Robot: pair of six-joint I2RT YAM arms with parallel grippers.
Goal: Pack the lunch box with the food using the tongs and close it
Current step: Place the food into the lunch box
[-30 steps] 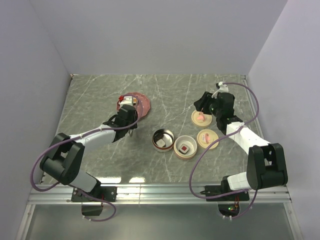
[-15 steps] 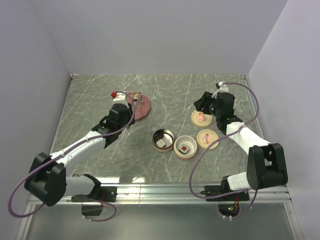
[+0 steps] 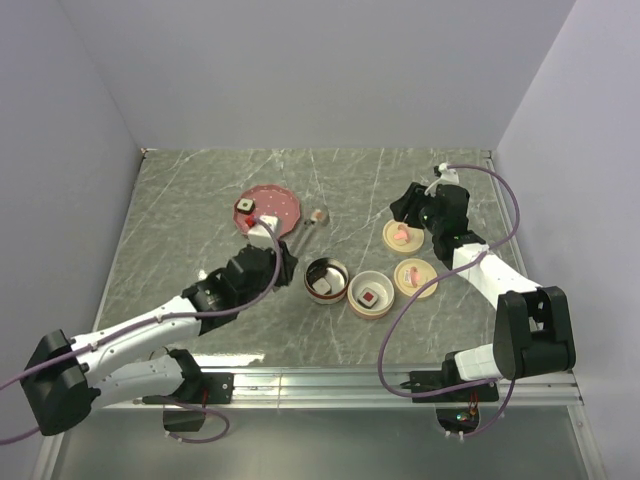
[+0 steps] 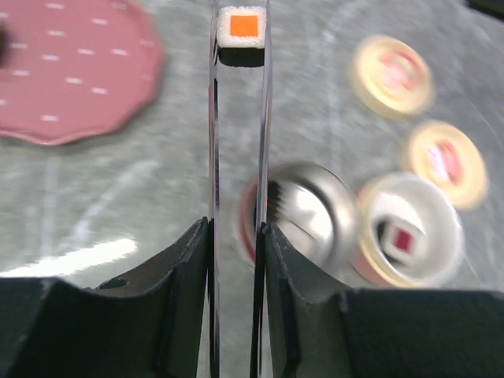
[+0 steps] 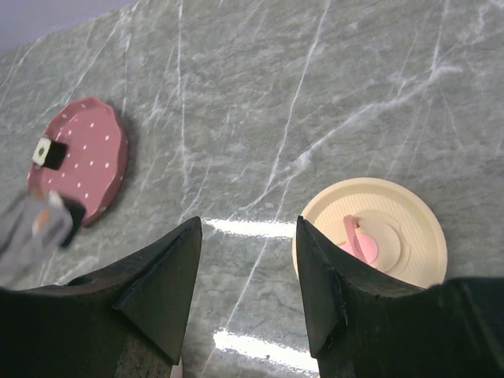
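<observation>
Jaws of the left gripper [image 4: 236,228] stand nearly closed, clamping the tongs [image 4: 213,142], whose tips pinch an orange-topped sushi block [image 4: 242,25] just beside the pink dotted plate [image 3: 283,203]. The right gripper [image 5: 248,228] hangs half open and empty near a cream lid [image 5: 394,213]. The dark tin [image 3: 340,268] holds a white block [image 3: 322,287], and the cream tub [image 3: 386,285] holds a red-topped block [image 3: 371,296]; both contents show clearly only from overhead. The right wrist view shows the plate's black-sided block [image 5: 49,151]. The tabletop [image 3: 180,200] is grey marble and the walls [image 3: 300,70] are pale.

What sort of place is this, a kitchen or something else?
Most likely a lab test cell, not a kitchen: plain blank walls box in a marble-patterned table, the left arm and right arm are bolted to a metal rail at its near edge, and the food is toy sushi.
</observation>
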